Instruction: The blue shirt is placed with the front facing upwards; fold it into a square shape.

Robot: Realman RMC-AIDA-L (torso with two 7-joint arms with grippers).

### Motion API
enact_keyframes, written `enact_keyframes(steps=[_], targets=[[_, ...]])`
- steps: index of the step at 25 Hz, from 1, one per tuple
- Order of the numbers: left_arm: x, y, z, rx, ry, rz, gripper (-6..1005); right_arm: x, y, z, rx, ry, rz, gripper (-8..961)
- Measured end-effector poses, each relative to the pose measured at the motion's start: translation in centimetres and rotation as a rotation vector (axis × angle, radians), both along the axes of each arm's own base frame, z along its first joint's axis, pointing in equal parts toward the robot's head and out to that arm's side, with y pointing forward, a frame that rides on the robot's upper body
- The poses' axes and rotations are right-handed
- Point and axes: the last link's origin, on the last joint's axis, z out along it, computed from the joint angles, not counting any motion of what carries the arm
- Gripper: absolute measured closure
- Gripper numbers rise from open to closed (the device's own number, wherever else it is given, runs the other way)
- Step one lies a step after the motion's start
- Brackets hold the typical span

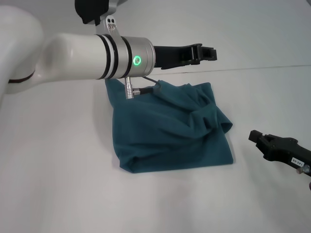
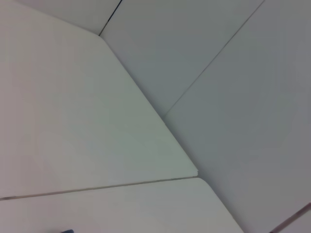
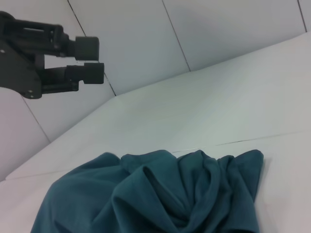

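Observation:
The blue shirt (image 1: 170, 131) lies in the middle of the white table (image 1: 58, 184) as a rumpled, roughly square bundle, with bunched folds at its far right corner. No lettering or collar shows. It also shows in the right wrist view (image 3: 160, 199). My left arm reaches across the top of the head view. Its gripper (image 1: 210, 52) hangs above the shirt's far edge, empty, fingertips nearly touching, as the right wrist view (image 3: 90, 61) also shows. My right gripper (image 1: 260, 138) is low over the table, right of the shirt and apart from it.
Grey wall panels (image 3: 218, 29) stand behind the table's far edge. The left wrist view shows only table surface (image 2: 73, 121) and wall. Bare table lies in front of the shirt and to its left.

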Motion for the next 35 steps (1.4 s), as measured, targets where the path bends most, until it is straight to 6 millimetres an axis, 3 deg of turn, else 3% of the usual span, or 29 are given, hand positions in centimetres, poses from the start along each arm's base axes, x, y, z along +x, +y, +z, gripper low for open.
enact_keyframes(steps=[9, 12, 18, 23, 29, 33, 35], targets=[[-0.9, -0.4, 1.2, -0.005, -0.031, 0.006, 415, -0.1, 0.1, -0.1, -0.008, 0.004, -0.003, 944], [-1.7, -0.9, 2.4, -0.033, -0.06, 0.004, 327, -0.1, 0.3, 0.2, -0.03, 0.041, -0.035, 946], [-5.5, -2.5, 7.1, -0.09, -0.17, 0.028, 104, -0.9, 1.5, 2.6, -0.198, 0.12, -0.105, 911], [-9.6, -4.2, 10.2, -0.098, -0.248, 0.08, 59, -3.6, 2.7, 6.2, -0.279, 0.205, -0.083, 851], [-13.3, -6.6, 12.5, -0.081, -0.322, 0.095, 50, -7.7, 5.3, 10.7, -0.444, 0.234, -0.078, 593], [-14.7, -7.8, 13.0, -0.08, -0.336, 0.093, 51, -10.2, 7.7, 11.3, -0.54, 0.164, -0.156, 395], [-15.2, -8.4, 13.2, -0.085, -0.334, 0.087, 51, -11.1, 9.0, 11.1, -0.544, 0.093, -0.204, 343]])
